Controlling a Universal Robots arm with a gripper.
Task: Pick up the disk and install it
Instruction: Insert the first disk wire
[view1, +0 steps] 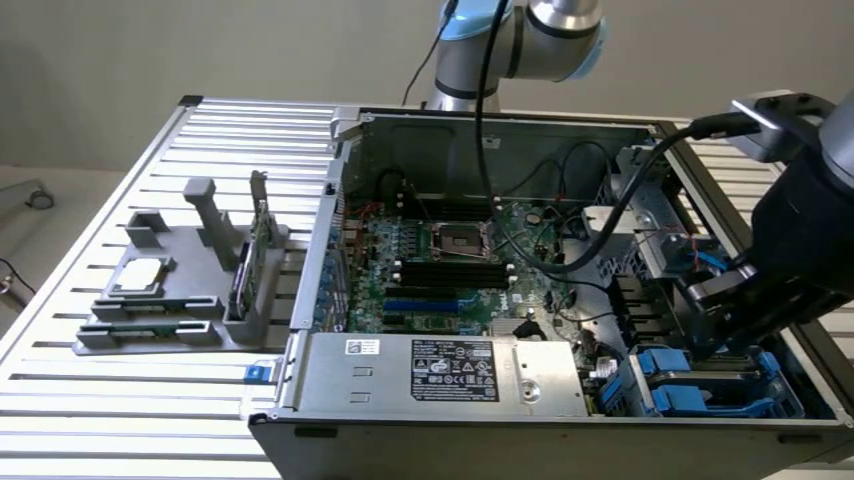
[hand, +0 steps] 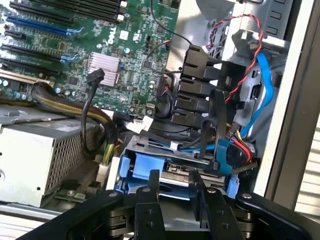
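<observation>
The disk (hand: 142, 169), edged by its bright blue carrier, sits in the metal drive cage at the computer case's front corner, on the exterior view's right. There its blue carrier (view1: 674, 372) shows just below the black arm. My gripper (hand: 175, 182) hangs right over the cage, its two black fingers (hand: 152, 187) apart with a gap between them, over the middle of the disk's near edge. The fingers do not span the disk, and I cannot tell whether they touch it. In the exterior view my gripper (view1: 714, 345) is low inside the case.
The open case holds the motherboard (view1: 447, 265) and a grey power supply (view1: 427, 370). Blue and red cables (hand: 260, 85) and black connectors (hand: 197, 75) crowd the space beside the cage. A grey fixture (view1: 174, 290) with a small chip and cards stands on the slatted table at the exterior view's left.
</observation>
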